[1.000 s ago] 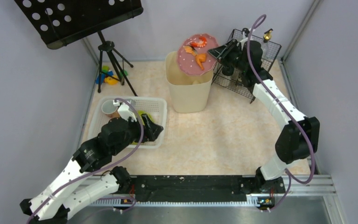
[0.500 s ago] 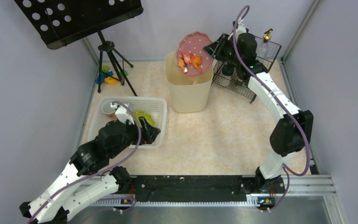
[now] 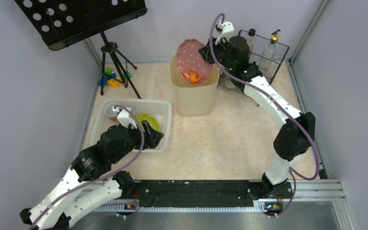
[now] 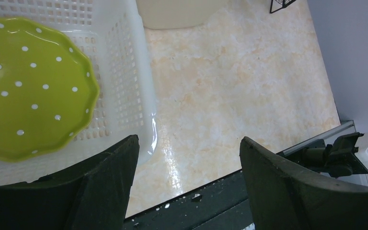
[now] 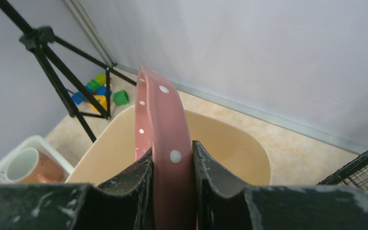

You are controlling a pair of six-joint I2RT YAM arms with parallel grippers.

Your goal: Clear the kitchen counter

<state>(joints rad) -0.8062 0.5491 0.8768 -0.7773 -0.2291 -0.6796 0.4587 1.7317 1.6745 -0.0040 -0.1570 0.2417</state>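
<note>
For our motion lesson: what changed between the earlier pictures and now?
The right gripper, still clamping the pink plate, tipped it steeply over the beige bin; the orange food slid to its lower edge. The left gripper stayed open by the white basket.

Left arm folded low, left gripper (image 4: 189, 143) jaws wide, right arm reaching forward, right gripper (image 5: 170, 153) clamped on pink plate (image 5: 160, 105)
</note>
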